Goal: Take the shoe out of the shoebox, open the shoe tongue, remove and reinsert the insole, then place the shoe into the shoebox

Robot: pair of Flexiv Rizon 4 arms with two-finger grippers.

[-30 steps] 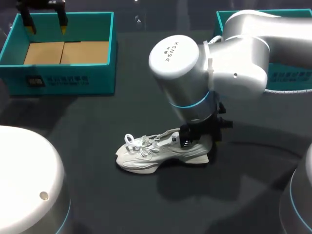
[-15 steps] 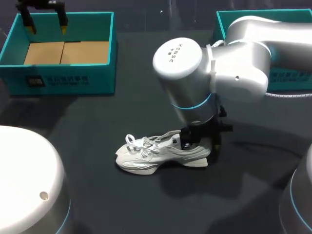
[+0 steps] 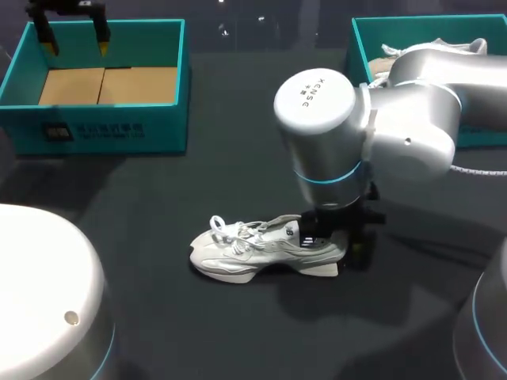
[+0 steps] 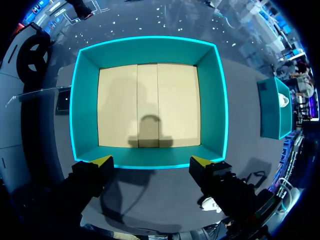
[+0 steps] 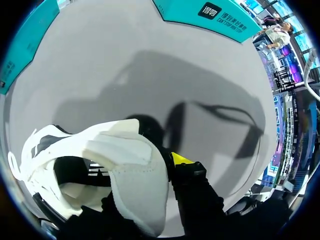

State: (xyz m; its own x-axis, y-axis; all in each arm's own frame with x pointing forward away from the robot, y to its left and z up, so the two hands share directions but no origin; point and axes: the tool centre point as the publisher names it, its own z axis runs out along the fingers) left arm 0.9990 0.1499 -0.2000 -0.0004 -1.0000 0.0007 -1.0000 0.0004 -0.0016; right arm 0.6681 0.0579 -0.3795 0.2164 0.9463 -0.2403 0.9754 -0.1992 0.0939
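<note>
Shoe (image 3: 265, 249), white, stands upright on its sole on the dark tabletop (image 3: 238, 174), outside both boxes, toe towards my left and heel towards my right. Its laces (image 3: 226, 229) lie loose over the tongue. The right arm comes in from the right and hangs straight over the heel, with the right gripper (image 3: 337, 237) closed on it. In the right wrist view the heel (image 5: 132, 175) fills the right gripper (image 5: 142, 170). 1 yellow-tipped finger (image 5: 180, 159) presses the heel's outer side, and the other is hidden inside the shoe's opening, so the heel wall sits gripped between the 2.

The left gripper (image 3: 75, 24) hovers well apart from the shoe, above the far rim of the left box (image 3: 103, 127). Seen from its own wrist, the left gripper (image 4: 151, 161) is spread wide and holds nothing. Its 2 yellow tips are over the far wall of that teal box (image 4: 85, 100), which shows only its bare cardboard floor.

The right box (image 3: 360, 36) sits at the far right of the tabletop, partly behind the right arm, with a second shoe (image 3: 392, 52) inside.
</note>
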